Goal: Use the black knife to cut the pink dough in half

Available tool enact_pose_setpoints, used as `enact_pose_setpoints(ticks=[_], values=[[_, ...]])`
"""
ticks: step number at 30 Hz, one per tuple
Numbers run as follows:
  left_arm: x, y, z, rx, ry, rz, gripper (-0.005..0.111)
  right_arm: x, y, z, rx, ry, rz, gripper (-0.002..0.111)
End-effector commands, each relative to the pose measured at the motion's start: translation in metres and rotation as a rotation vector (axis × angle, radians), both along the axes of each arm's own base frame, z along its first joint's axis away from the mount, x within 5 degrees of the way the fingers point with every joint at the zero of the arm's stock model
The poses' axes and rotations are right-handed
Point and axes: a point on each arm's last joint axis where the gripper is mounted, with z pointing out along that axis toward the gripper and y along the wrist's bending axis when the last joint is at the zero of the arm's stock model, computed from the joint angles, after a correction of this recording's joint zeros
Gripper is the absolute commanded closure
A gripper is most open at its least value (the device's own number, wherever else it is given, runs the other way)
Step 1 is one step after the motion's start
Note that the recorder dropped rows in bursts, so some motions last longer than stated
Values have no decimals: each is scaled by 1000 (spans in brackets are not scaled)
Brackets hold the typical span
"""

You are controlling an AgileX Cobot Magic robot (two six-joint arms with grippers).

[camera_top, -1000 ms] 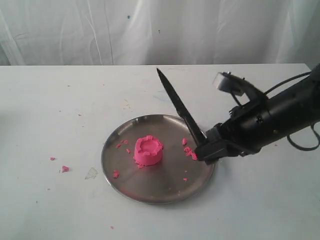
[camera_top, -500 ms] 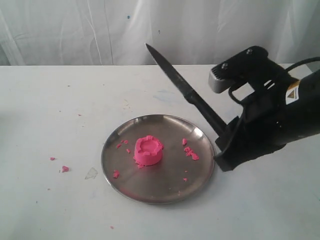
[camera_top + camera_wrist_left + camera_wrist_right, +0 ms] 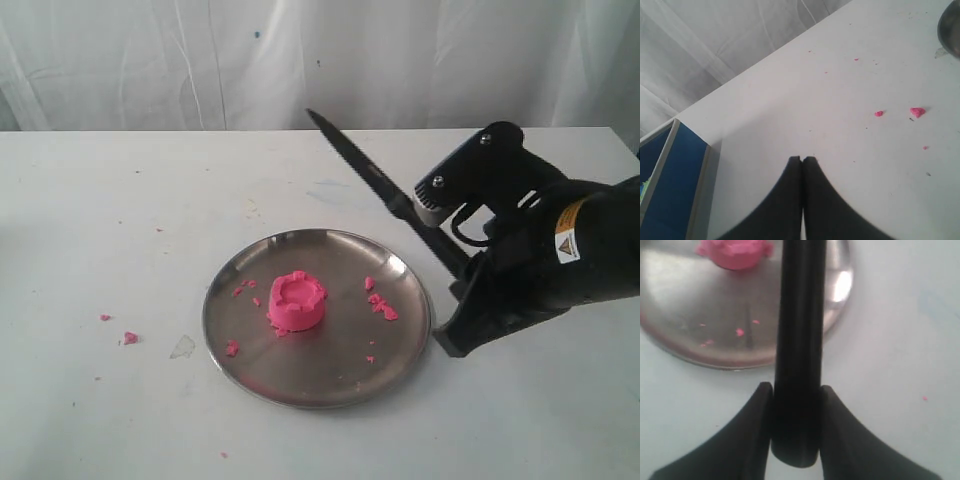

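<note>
The pink dough (image 3: 296, 301) is a short cylinder with a dented top, standing left of centre on the round metal plate (image 3: 320, 375). It also shows in the right wrist view, the dough (image 3: 735, 251) on the plate (image 3: 700, 340). My right gripper (image 3: 458, 282) is shut on the handle of the black knife (image 3: 375, 183), just off the plate's right rim. The blade slants up and away to the back left, above the table. In the right wrist view the gripper (image 3: 796, 390) clamps the knife handle (image 3: 797, 350). My left gripper (image 3: 802, 160) is shut and holds nothing, over bare table.
Pink crumbs (image 3: 379, 303) lie on the plate's right side and some more crumbs (image 3: 128, 337) on the table to the left. A white curtain hangs behind the table. A blue panel (image 3: 665, 185) shows past the table edge in the left wrist view.
The right arm has lifted the knife off the plate's rim and swung to the right; the blade tip rose, then dipped slightly. The dough has not moved.
</note>
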Motion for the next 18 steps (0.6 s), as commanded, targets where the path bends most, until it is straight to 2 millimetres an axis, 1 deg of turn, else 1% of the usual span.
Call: enact_pose_setpoints(ticks=[1, 3, 9, 14, 15, 17, 18], values=[[0, 0, 0, 0, -6, 3, 107, 7, -16, -3, -92, -30, -214, 108], [0, 0, 0, 0, -6, 3, 107, 7, -18, -3, -99, -28, -225, 108], [0, 0, 0, 1, -8, 3, 107, -1, -2, -3, -48, -1, -132, 108], [0, 0, 2, 9, -28, 3, 107, -3, 4, -3, -18, -3, -99, 108], [1, -1, 6, -111, -78, 11, 107, -3, 5, -2, -13, -7, -97, 108], [2, -3, 15, -601, -191, 58, 107, -2, 6, -2, 4, -11, -96, 108], [2, -1, 22, -936, -278, 88, 107, -2, 6, -2, 9, -12, -95, 108]])
